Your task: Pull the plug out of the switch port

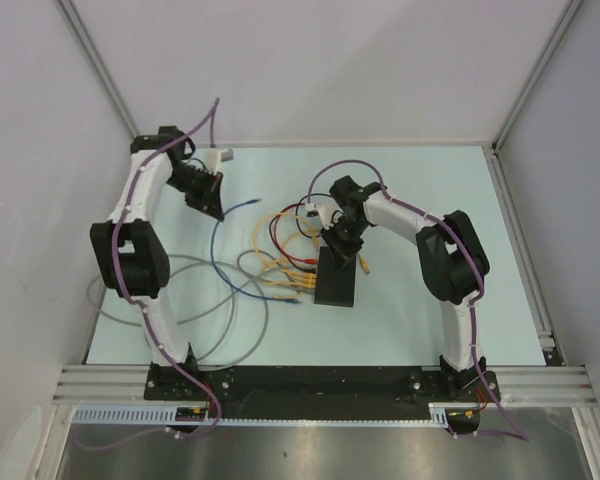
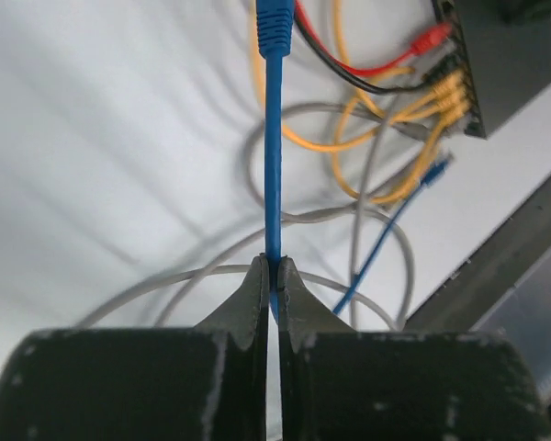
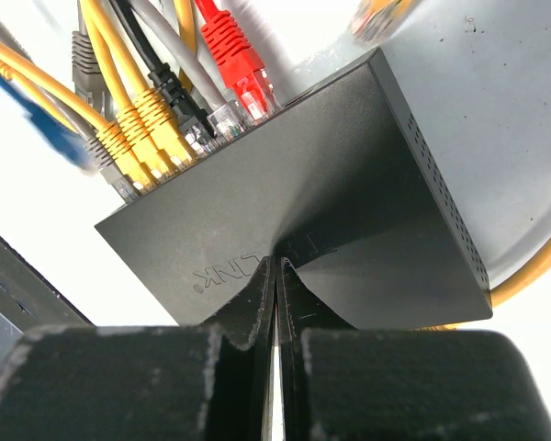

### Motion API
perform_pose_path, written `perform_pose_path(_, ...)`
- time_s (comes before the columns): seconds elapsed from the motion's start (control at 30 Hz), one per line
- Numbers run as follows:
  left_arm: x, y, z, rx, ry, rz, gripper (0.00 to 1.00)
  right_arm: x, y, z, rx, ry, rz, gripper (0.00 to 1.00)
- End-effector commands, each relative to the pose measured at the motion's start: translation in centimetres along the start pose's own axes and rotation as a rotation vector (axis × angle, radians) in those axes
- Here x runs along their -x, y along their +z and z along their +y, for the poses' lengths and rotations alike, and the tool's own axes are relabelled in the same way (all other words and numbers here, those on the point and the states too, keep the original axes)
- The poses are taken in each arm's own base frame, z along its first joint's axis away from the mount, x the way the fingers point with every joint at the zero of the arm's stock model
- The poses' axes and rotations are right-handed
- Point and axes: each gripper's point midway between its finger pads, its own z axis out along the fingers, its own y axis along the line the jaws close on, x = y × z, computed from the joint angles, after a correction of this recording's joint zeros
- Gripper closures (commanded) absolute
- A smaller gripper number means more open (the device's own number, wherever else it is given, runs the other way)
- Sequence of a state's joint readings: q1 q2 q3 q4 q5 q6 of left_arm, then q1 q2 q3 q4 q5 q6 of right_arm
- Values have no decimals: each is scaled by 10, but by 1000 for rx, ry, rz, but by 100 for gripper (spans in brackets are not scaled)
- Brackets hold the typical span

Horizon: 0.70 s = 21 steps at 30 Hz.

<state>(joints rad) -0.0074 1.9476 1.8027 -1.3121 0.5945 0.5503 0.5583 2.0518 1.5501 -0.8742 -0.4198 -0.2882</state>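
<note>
The black switch (image 1: 337, 282) lies flat at mid-table, with yellow, black, grey and red plugs (image 3: 243, 69) in its sockets. My right gripper (image 3: 277, 264) is shut, its tips resting on the switch's top face (image 3: 285, 211); in the top view it (image 1: 342, 238) is over the switch's far end. My left gripper (image 2: 275, 268) is shut on a blue cable (image 2: 273, 165). Its blue plug (image 2: 275, 23) hangs free, away from the switch (image 2: 500, 64). In the top view this gripper (image 1: 212, 196) is left of centre. A second blue plug (image 2: 438, 171) lies by the switch's corner.
Grey cable loops (image 1: 215, 305) spread across the table's left half. Yellow cables (image 1: 280, 265) tangle left of the switch. A loose yellow plug (image 1: 364, 264) lies right of it. A black rail (image 1: 310, 380) runs along the near edge. Grey walls enclose the table.
</note>
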Motion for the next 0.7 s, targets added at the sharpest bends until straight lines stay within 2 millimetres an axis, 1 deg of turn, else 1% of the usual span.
perform_pose_path(0.0,5,-51,7,38,-54,-47,100,-16,22,-26,-74,2,80,98)
perform_pose_path(0.03,28,-76,11,37,-54,-167,100,-15,22,-26,-75,0,79,98)
perform_pose_path(0.07,43,-87,10,3,-98,-240,100,-16,21,-26,-76,0,79,98)
perform_pose_path(0.1,55,-94,15,-33,-132,-295,100,-16,21,-26,-77,0,81,98)
perform_pose_path(0.13,74,-119,13,-57,-133,-401,100,-17,21,-25,-76,0,84,98)
perform_pose_path(0.2,84,-133,25,27,-74,-441,100,-17,20,-25,-79,-2,84,98)
perform_pose_path(0.27,87,-138,32,59,-38,-450,100,-16,20,-25,-82,-8,83,98)
perform_pose_path(0.3,90,-143,37,103,-30,-460,100,-16,19,-25,-86,-9,82,98)
perform_pose_path(0.33,95,-149,52,182,-30,-474,100,-17,20,-25,-86,-10,84,98)
perform_pose_path(0.37,99,-155,56,222,-8,-489,100,-16,20,-24,-87,-13,84,98)
perform_pose_path(0.4,100,-155,62,252,-6,-495,100,-16,20,-23,-89,-17,86,98)
perform_pose_path(0.43,112,-169,66,314,30,-552,100,-16,21,-22,-90,-20,88,98)
perform_pose_path(0.47,112,-175,77,381,24,-556,100,-16,20,-23,-95,-24,88,98)
perform_pose_path(0.5,111,-171,84,409,13,-551,100,-15,21,-22,-97,-30,89,98)
perform_pose_path(0.53,115,-173,92,454,13,-555,100,-16,21,-21,-97,-31,91,98)
perform_pose_path(0.57,109,-172,104,522,-16,-523,100,-15,20,-21,-102,-35,91,98)
perform_pose_path(0.63,103,-164,120,580,-91,-484,99,-15,19,-22,-107,-39,90,98)
perform_pose_path(0.67,96,-169,131,650,-140,-464,94,-16,19,-23,-110,-39,92,98)
